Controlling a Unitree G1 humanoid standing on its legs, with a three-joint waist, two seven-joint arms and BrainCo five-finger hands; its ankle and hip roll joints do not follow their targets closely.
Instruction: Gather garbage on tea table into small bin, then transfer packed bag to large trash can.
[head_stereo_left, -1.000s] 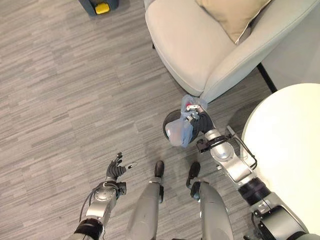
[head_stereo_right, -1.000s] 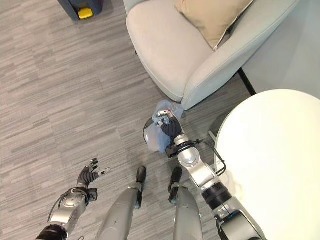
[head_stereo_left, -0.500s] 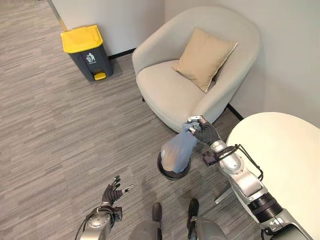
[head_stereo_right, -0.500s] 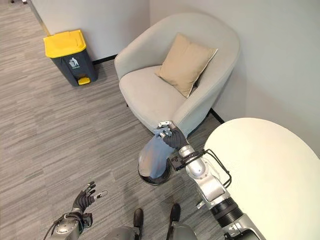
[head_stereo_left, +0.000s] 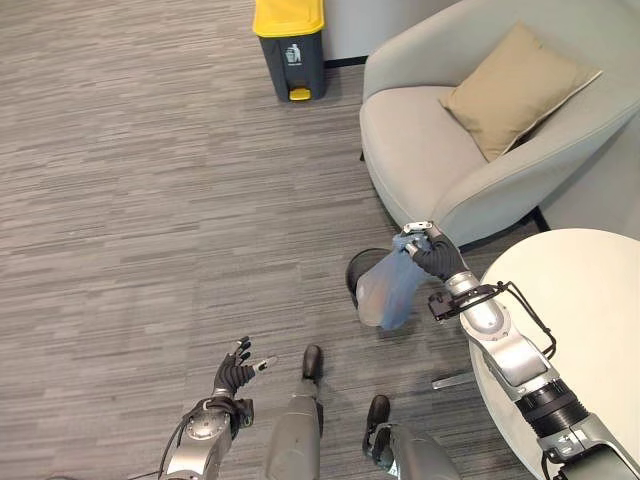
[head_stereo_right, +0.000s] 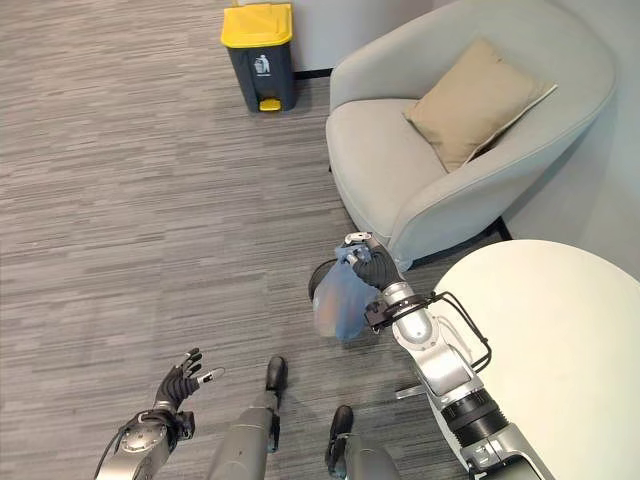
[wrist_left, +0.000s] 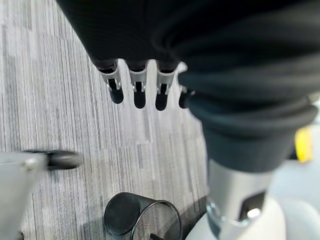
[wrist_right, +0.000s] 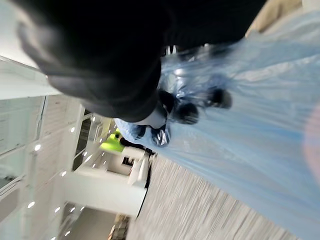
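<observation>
Right hand (head_stereo_left: 436, 257) raised just in front of the armchair (head_stereo_left: 470, 150), fingers (wrist_right: 186, 113) clenched around the gathered neck of the blue bag (head_stereo_left: 386, 290). Bag hanging full beneath that fist, lifted out above the small bin (head_stereo_left: 358, 276), overlapping the bin's rim on the side away from the armchair. Small bin, black mesh, standing on the floor right by the armchair's front edge, to the left of the round white worktop (head_stereo_left: 580, 320). Tan cushion (head_stereo_left: 515, 88) leaning against the armchair's back. Large trash can (head_stereo_left: 289, 42), dark grey with a yellow lid, standing on the floor close to the armchair, off to its left side and near the wall. Left hand (head_stereo_left: 236, 371) held low over bare floor, far from the armchair, fingers (wrist_left: 139, 93) apart and relaxed, holding nothing.
</observation>
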